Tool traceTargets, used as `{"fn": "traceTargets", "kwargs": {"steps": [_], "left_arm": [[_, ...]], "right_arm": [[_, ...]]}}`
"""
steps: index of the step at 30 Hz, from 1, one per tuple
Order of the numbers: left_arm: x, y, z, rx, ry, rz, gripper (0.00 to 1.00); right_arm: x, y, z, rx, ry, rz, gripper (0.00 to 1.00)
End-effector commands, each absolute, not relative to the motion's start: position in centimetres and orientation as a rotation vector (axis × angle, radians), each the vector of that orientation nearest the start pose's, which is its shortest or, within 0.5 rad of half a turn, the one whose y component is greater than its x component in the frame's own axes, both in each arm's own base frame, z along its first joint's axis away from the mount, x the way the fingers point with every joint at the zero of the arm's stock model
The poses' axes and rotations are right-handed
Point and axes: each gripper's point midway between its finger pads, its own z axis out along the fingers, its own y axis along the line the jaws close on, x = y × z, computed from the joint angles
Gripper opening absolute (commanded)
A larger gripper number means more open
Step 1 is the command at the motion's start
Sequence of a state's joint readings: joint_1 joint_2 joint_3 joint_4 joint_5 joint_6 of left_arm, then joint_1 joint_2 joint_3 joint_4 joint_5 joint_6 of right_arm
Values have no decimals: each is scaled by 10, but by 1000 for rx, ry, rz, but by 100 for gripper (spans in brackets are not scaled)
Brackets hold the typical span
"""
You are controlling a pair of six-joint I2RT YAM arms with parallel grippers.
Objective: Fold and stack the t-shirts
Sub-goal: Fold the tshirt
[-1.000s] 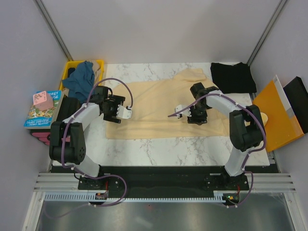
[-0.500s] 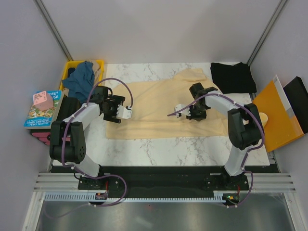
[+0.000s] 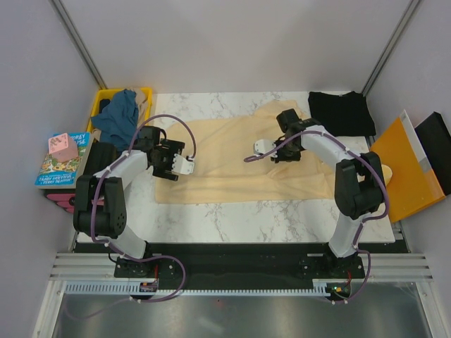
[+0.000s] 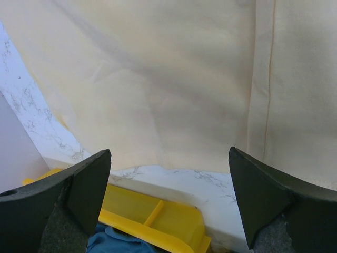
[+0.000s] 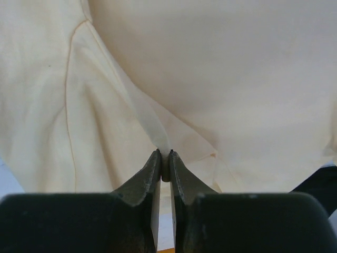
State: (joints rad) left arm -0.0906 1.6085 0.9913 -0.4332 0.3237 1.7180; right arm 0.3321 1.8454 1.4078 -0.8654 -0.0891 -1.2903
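The pale cream-yellow t-shirt (image 3: 232, 169), soft matte cloth, lies spread flat on the veined marble table (image 3: 232, 218). The right tool (image 5: 164, 156) pinches a thin raised ridge of this cloth, right of the shirt's middle. The left tool (image 4: 168, 158) is spread wide above the shirt's left edge, gripping nothing. The black t-shirt (image 3: 342, 113) lies folded at far right. The teal-blue t-shirt (image 3: 118, 116) sits crumpled in the yellow plastic crate (image 3: 146, 94).

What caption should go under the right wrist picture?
The right arm's fingers pinch a raised fold of the cream-yellow t-shirt.
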Motion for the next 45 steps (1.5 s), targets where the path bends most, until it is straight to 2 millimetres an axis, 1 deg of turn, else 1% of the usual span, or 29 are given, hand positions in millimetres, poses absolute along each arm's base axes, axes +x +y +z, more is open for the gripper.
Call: {"fn": "traceTargets", "kwargs": {"steps": [1, 9, 14, 21, 23, 27, 31, 32, 35, 37, 38, 42, 43, 45], "left_arm": [[402, -62, 78, 2058, 1424, 220, 100], [404, -63, 80, 2061, 1414, 229, 100], [405, -62, 79, 2075, 1406, 236, 100], [408, -64, 80, 2075, 1402, 236, 100], [408, -64, 79, 2072, 1404, 233, 100], [406, -63, 77, 2076, 1411, 229, 100], [405, -63, 75, 2081, 1414, 228, 100], [405, -63, 75, 2081, 1412, 226, 100], [405, -63, 73, 2086, 1412, 224, 100], [405, -63, 72, 2089, 1414, 226, 100], [404, -64, 72, 2091, 1410, 225, 100], [405, -64, 73, 2092, 1410, 229, 100], [405, -64, 73, 2094, 1409, 228, 100], [405, -65, 74, 2093, 1404, 229, 100]], "right_arm": [[406, 109, 83, -2055, 1913, -163, 17], [426, 117, 83, -2016, 1885, -200, 15], [435, 124, 75, -1999, 1874, -218, 16], [454, 131, 67, -1951, 1863, -271, 16], [456, 132, 66, -1942, 1863, -276, 16], [463, 126, 67, -1922, 1867, -341, 15], [465, 124, 63, -1908, 1871, -366, 15], [467, 125, 64, -1897, 1872, -368, 21], [470, 125, 62, -1860, 1890, -372, 53], [473, 124, 63, -1828, 1900, -389, 58], [476, 124, 66, -1785, 1914, -398, 59], [485, 117, 83, -1655, 1959, -417, 60], [489, 110, 86, -1613, 1983, -425, 61], [491, 97, 86, -1526, 2055, -445, 61]]}}
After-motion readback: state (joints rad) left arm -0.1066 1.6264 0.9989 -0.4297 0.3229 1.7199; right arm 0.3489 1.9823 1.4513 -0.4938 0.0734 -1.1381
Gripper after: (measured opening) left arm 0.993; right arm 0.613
